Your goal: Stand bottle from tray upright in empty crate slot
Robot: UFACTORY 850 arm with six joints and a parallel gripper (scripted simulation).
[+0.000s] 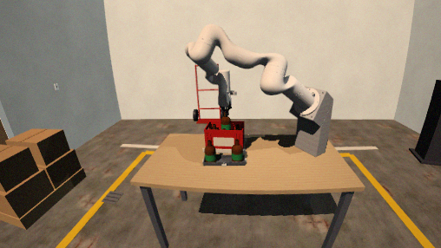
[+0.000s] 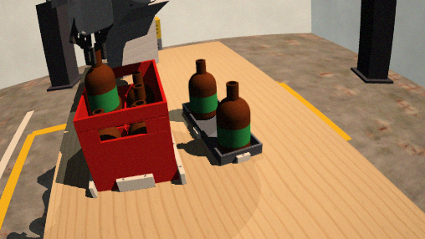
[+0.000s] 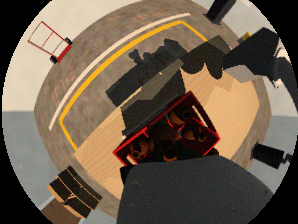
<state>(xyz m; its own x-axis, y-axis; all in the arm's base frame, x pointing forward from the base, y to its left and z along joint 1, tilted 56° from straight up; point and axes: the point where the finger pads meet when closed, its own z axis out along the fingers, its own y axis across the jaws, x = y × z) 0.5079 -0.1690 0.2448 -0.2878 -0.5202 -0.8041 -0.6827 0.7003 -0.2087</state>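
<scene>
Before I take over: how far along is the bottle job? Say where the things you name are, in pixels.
Done: a brown glass-like bottle with a green label (image 1: 226, 125) (image 2: 101, 88) is off the dark tray (image 1: 213, 164) (image 2: 260, 149). In hand: the pincer (image 1: 225, 110) (image 2: 95, 52) grips its neck, partly inside the red crate (image 1: 207, 139) (image 2: 130, 160). Left: seating, releasing.
</scene>
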